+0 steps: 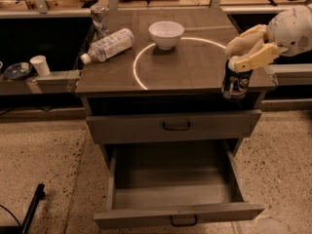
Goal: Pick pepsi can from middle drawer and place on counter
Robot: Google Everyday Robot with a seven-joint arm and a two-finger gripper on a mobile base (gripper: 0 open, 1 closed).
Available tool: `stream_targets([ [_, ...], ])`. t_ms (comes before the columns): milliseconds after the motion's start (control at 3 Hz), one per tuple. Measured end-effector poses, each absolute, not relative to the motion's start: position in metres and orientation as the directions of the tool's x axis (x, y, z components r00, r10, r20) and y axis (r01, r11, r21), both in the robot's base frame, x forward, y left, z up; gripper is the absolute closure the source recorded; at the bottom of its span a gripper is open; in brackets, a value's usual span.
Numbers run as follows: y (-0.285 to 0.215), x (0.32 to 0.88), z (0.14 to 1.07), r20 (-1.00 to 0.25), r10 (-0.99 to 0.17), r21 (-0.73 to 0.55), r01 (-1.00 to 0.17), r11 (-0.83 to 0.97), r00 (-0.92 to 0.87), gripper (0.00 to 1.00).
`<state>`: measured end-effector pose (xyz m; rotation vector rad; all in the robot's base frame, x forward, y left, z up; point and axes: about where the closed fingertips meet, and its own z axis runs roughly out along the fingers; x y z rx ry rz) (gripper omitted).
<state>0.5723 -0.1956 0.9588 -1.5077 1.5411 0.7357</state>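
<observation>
In the camera view, the gripper point(240, 61) sits at the front right corner of the counter point(195, 69), reaching in from the right on a pale rounded arm point(291, 29). Its fingers point(254, 57) are clamped narrow around the top of the pepsi can point(235, 84), which hangs roughly upright beneath them. The lower part of the can crosses the counter's front edge and shows against the dark gap under the top. Its base is clear of the surface. A thin bright ring point(138, 71) is marked on the counter, and a white bowl point(166, 34) stands on the ring's far left arc. A clear water bottle point(108, 45) lies on its side near the left edge, cap pointing to the front left, well apart from the can. Below the counter, the upper drawer front point(131, 127) is shut. Under it, the middle drawer point(175, 191) is pulled far out, its dark bar handle at the front. On the low shelf point(58, 77) to the left stands a small paper cup point(40, 65). The floor point(44, 155) is speckled.
</observation>
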Motion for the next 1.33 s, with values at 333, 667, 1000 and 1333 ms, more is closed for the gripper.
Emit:
stream_targets([
  [333,-0.195,0.572,0.957,-0.883,-0.466,-0.127,-0.983,0.129,0.053,1.0],
  [667,-0.202,0.588,0.964,-0.92,-0.392,-0.094,-0.966,0.242,-0.008,1.0],
  [1000,-0.206,0.616,0.978,-0.931,-0.361,-0.089,-0.93,0.357,-0.05,1.0],
  [1333,-0.201,0.652,0.981,-0.944,-0.302,-0.025,-0.883,0.469,-0.134,0.97],
])
